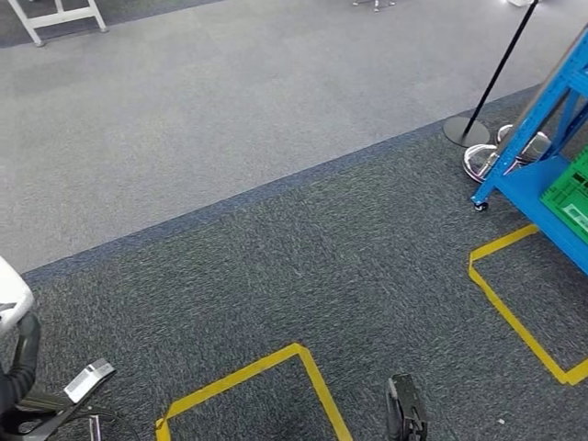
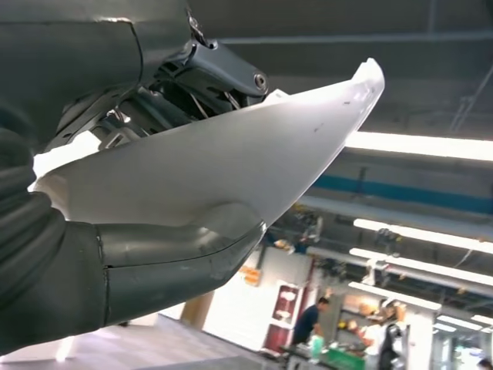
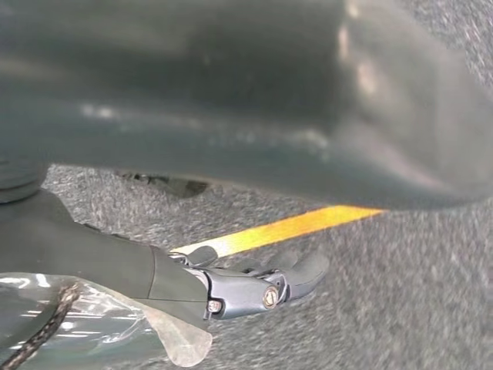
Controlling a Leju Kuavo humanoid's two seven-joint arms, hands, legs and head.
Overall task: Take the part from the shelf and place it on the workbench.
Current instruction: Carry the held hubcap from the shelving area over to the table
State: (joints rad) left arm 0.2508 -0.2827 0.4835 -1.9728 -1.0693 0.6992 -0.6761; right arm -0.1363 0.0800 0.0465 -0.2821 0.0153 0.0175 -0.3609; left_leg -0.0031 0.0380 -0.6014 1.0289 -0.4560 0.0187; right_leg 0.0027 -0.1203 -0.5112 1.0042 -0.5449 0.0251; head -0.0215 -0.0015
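Note:
A white curved part (image 2: 233,162) lies in my left hand (image 2: 116,254), gripped between the thick grey thumb on one face and the darker fingers on the other. In the head view that hand (image 1: 21,363) sits at the lower left edge, with a corner of the white part (image 1: 10,296) showing above it. My right hand (image 3: 249,285) hangs over the carpet with its fingers stretched out and nothing in them. It appears in the head view as a dark shape (image 1: 405,409) at the bottom. The blue shelf (image 1: 548,138) stands at the right edge, apart from both hands.
A green crate (image 1: 572,193) rests on the blue shelf's low deck. A black post on a round base (image 1: 466,130) and shiny metal discs (image 1: 481,161) stand beside the shelf. Yellow tape outlines (image 1: 277,367) (image 1: 513,312) mark the dark carpet. People (image 2: 308,320) stand far off.

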